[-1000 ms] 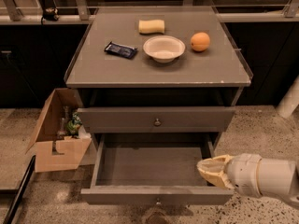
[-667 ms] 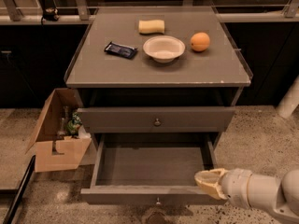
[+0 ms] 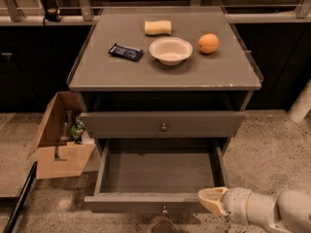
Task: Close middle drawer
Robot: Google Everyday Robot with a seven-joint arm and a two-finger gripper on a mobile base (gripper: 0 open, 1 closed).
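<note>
The middle drawer (image 3: 138,202) is a grey drawer pulled far out of the grey cabinet (image 3: 160,72), its inside bare and its small round knob (image 3: 164,209) at the lower edge of the view. My gripper (image 3: 209,200), with tan tips on a white arm (image 3: 265,211), comes in from the lower right. It sits at the right end of the drawer's front panel, at or touching the front right corner. The upper drawer (image 3: 163,124) above is shut.
On the cabinet top lie a dark snack packet (image 3: 126,52), a white bowl (image 3: 170,50), a yellow sponge (image 3: 158,27) and an orange (image 3: 208,43). An open cardboard box (image 3: 60,137) with items stands on the floor to the left. A white post (image 3: 301,106) stands at right.
My gripper has moved from above the drawer's right inside down to the drawer's front right corner. The drawer stands about as far out as before.
</note>
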